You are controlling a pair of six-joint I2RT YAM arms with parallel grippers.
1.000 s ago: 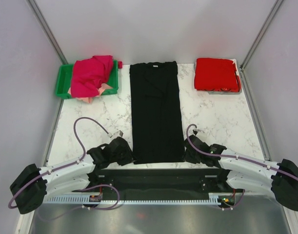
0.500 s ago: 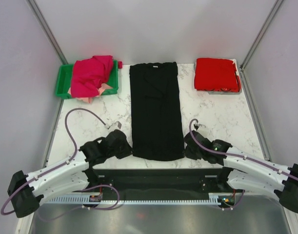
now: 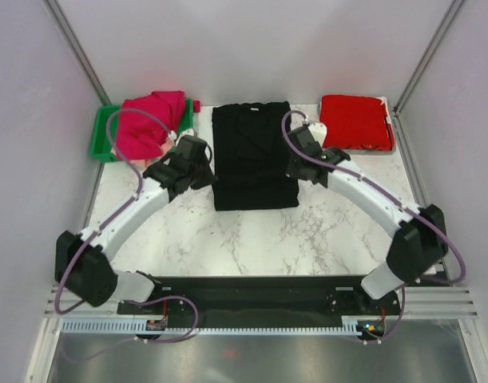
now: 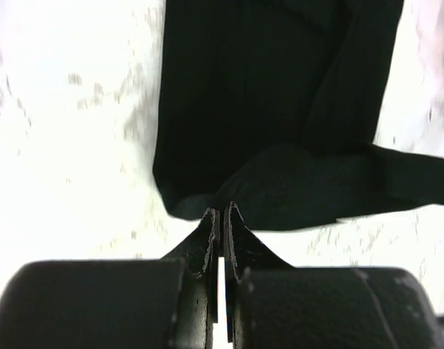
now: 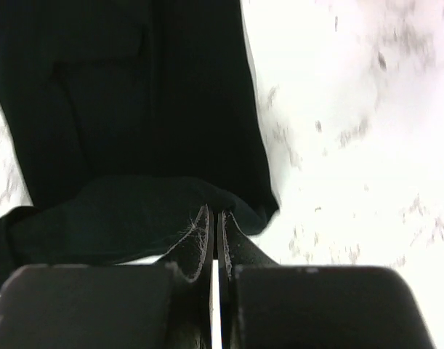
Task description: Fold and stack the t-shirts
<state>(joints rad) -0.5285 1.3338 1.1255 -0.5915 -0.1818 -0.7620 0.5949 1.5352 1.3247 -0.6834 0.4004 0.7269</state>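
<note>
Top external view: black t-shirt [image 3: 254, 155] lies on desk [image 3: 307, 239] toward 12 o'clock, collar at 12, long axis 12–6, hem half doubled over. Left end effector [image 4: 221, 214] and right end effector [image 5: 213, 214] each pinch a hem corner. Red t-shirt [image 3: 354, 121] folded at 1; magenta t-shirt [image 3: 148, 124] heaped in green bin [image 3: 102, 132] at 11. Judgement: second shirt mid-fold, stacking pending.

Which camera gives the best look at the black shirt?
The top external view: it shows the whole black t-shirt, its near part folded up. Each wrist view shows only the blurred near part of it, a corner pinched in the left end effector or the right end effector.
</note>
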